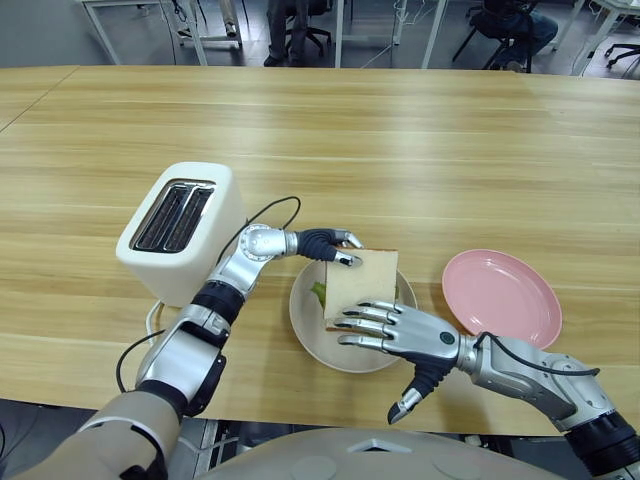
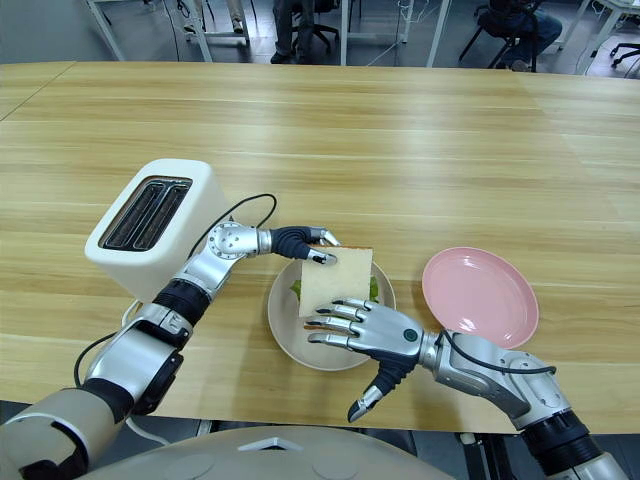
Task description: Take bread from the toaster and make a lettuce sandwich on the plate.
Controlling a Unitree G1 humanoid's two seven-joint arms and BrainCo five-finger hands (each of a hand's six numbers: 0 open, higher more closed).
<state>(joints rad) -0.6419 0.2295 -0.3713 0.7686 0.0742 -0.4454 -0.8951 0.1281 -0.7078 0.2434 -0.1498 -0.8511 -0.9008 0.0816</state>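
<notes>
Bread slice [image 1: 362, 280] held over the cream plate [image 1: 300, 322] by the left hand.

The left hand [image 1: 325, 243] was seen nearly closed, its fingertips pinched on the slice's far-left corner. The right hand [image 1: 400, 330] was spread wide, fingers laid flat on the slice's near edge and the thumb hung clear below. The slice's longer sides ran near to far, and lettuce [image 1: 318, 293] was covered beneath it on the plate. The toaster [image 1: 180, 240] was set to the left and a pink plate [image 1: 500, 295] to the right.
</notes>
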